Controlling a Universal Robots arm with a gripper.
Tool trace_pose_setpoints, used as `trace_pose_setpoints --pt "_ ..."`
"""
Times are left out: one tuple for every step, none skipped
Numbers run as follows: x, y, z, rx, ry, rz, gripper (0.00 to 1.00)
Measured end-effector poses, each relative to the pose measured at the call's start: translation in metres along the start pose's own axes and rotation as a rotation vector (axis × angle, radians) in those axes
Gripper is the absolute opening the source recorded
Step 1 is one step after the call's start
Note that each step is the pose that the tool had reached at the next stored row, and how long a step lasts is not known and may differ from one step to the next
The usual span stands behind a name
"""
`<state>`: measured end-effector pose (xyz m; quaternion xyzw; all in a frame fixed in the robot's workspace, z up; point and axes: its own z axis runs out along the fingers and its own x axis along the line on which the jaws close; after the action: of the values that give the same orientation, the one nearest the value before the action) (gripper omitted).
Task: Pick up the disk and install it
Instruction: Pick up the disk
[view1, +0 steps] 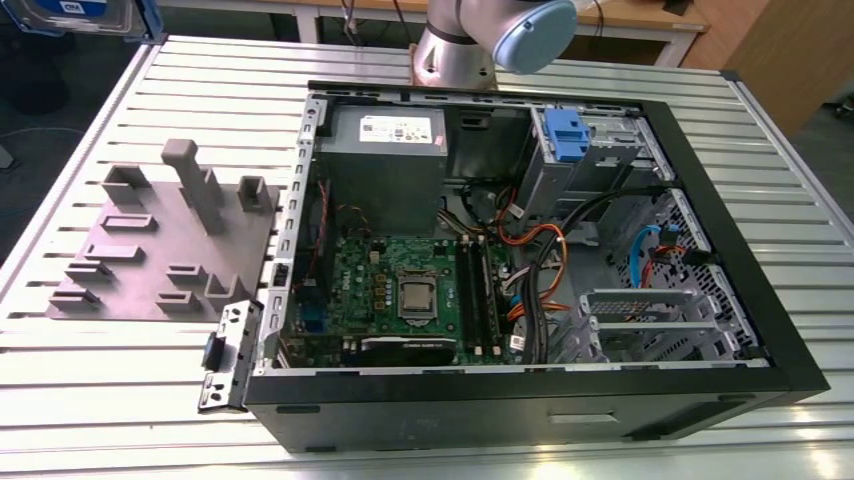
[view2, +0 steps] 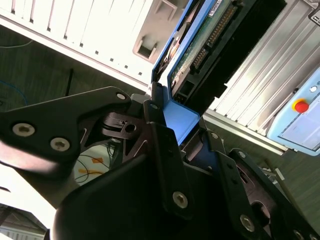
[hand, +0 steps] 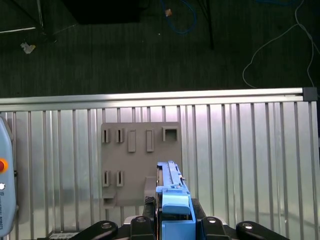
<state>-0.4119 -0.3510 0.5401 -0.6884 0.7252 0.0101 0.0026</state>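
Item: disk (hand: 171, 186), silver drive in its blue carrier, held edge-on above the grey fixture plate (hand: 132, 150), off the worktop (hand: 250, 150). Tool (hand: 173, 206): closed narrowly on the carrier's blue end. Open computer case (view1: 507, 395) lies beside the plate. Handling note, as a judgement: grip the carrier only, keep the drive square, and clear the plate's upright posts (view1: 187, 180).
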Motion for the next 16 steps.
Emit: trace_pose_setpoints --pt "0.0 -0.0004 0.0 0.0001 0.0 0.0 0.37" --pt "0.0005 -0.0007 0.0 -0.0001 0.0 0.0 0.37" --pt "0.0012 -0.0008 0.0 -0.0001 0.0001 0.0 0.37" --pt "0.0023 -0.0009 0.0 -0.0001 0.0001 0.0 0.37" --pt "0.0037 -0.001 0.0 0.0 0.0 0.0 0.37" --pt "0.0052 -0.0011 0.0001 0.0 0.0 0.0 0.37" --pt "0.0068 -0.0011 0.0 0.0 0.0 0.0 0.37" --pt "0.0085 -0.0012 0.0 -0.0001 0.0002 0.0 0.37" --pt "0.0101 -0.0013 0.0 0.0 0.0002 0.0 0.37" --pt "0.0114 -0.0014 0.0 0.0 0.0004 0.0 0.37" --pt "0.0126 -0.0015 0.0 0.0 0.0005 0.0 0.37" --pt "0.0137 -0.0015 0.0 -0.0001 0.0006 0.0 0.37" --pt "0.0144 -0.0016 0.0001 0.0001 0.0005 0.0 0.37" --pt "0.0147 -0.0016 0.0003 0.0001 0.0005 0.0 0.37" --pt "0.0149 -0.0016 0.0008 0.0 0.0006 0.0 0.37" --pt "0.0154 -0.0016 0.0014 0.0 0.0005 0.0 0.37"
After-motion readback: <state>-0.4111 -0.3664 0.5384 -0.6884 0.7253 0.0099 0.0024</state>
